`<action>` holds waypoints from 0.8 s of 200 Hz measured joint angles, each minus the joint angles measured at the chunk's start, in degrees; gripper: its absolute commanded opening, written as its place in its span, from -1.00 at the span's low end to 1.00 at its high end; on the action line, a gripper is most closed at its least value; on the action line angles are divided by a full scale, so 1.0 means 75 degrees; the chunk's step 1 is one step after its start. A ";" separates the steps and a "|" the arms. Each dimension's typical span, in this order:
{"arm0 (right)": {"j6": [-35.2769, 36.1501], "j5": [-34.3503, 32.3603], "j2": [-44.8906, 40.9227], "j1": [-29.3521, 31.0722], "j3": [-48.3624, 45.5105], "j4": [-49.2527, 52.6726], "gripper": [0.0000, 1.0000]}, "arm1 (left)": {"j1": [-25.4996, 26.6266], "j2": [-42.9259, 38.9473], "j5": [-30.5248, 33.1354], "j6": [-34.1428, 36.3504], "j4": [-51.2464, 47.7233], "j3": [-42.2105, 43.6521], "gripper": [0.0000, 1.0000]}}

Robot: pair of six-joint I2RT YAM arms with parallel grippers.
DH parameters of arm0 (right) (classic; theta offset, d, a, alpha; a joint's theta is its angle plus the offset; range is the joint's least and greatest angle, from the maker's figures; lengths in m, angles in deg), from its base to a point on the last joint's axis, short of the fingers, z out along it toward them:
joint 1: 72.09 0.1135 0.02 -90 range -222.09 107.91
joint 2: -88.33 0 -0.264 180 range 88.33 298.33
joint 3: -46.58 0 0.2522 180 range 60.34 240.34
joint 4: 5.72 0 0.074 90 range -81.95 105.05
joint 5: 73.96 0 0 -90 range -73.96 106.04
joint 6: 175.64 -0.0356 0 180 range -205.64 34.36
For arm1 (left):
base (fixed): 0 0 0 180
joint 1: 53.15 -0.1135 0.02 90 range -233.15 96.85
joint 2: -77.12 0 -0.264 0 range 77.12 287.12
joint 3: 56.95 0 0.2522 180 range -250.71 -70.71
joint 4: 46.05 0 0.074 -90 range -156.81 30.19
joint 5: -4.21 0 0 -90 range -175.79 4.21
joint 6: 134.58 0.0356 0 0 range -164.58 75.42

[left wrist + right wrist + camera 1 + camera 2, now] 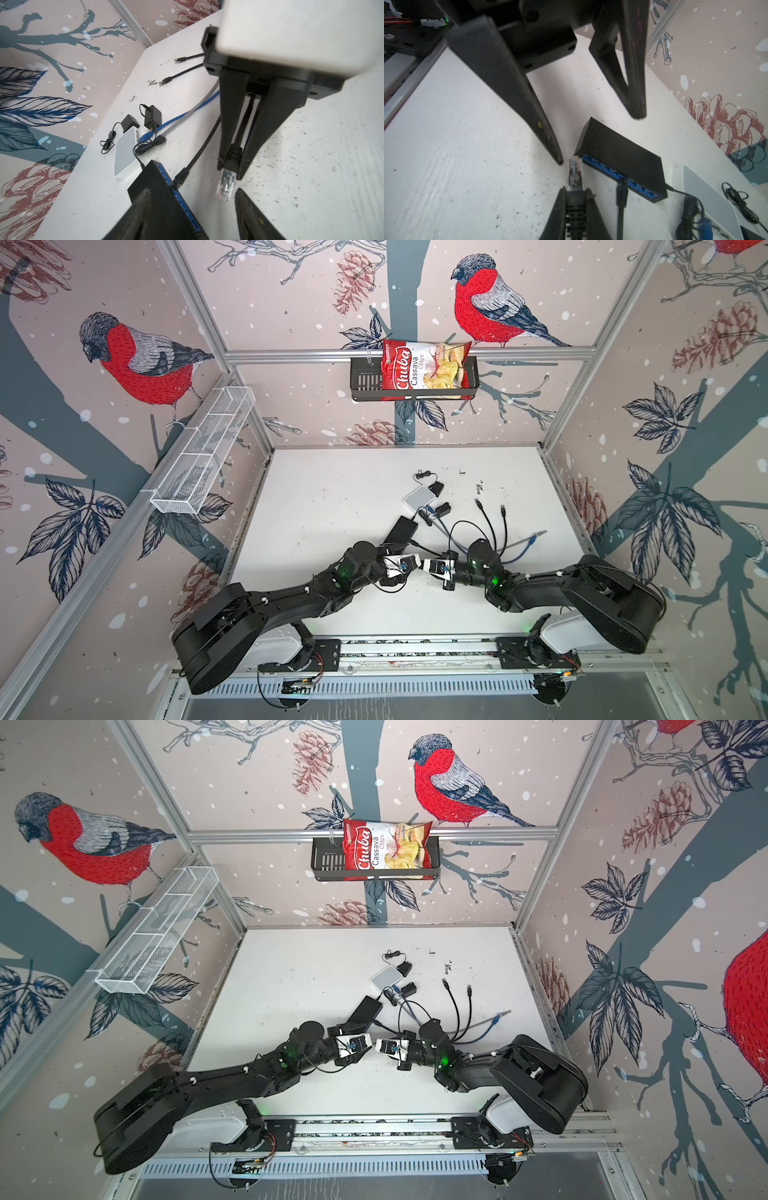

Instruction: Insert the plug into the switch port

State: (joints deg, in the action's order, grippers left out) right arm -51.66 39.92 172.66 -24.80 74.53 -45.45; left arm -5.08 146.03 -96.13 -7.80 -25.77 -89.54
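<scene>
The plug [574, 172], a clear connector on a black ribbed boot, is clamped in my right gripper [575, 190], which is shut on the boot a little above the table. The switch [623, 153] is a black ribbed box with a row of blue ports; it lies just beside the plug's tip, ports facing it. One black cable [621, 192] sits in a middle port. My left gripper [192, 191] faces the right one, open, its fingers straddling the switch's [164, 199] near end and the plug [226, 185] without touching it. In both top views the grippers [419, 565] meet near the table's middle.
A white box [420, 497] and two black adapters [436, 488] lie behind the switch [401, 531]. Loose black cables [492, 522] and a blue-grey cable [528, 541] trail to the right. A basket with a chips bag [415, 373] hangs on the back wall, a wire shelf [203, 452] on the left.
</scene>
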 measured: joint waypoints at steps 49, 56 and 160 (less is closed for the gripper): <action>-0.0667 -0.0941 0.0889 0.0192 0.0221 -0.0484 -0.80 | -0.0676 -0.0580 0.0440 -0.1122 0.0035 0.0061 0.70; -0.0758 -0.1008 0.1014 0.0213 0.0268 -0.0522 -0.80 | -0.0720 -0.0580 0.0600 -0.1352 0.0023 0.0017 0.77; -0.1177 -0.2046 0.2084 0.0659 0.0720 -0.0860 -0.80 | -0.1623 0.1827 0.1498 -0.4479 -0.1571 -0.2151 0.69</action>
State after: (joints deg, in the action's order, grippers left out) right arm -60.49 24.58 188.29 -19.86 79.93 -51.90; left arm -17.25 159.73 -84.90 -41.40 -37.55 -105.67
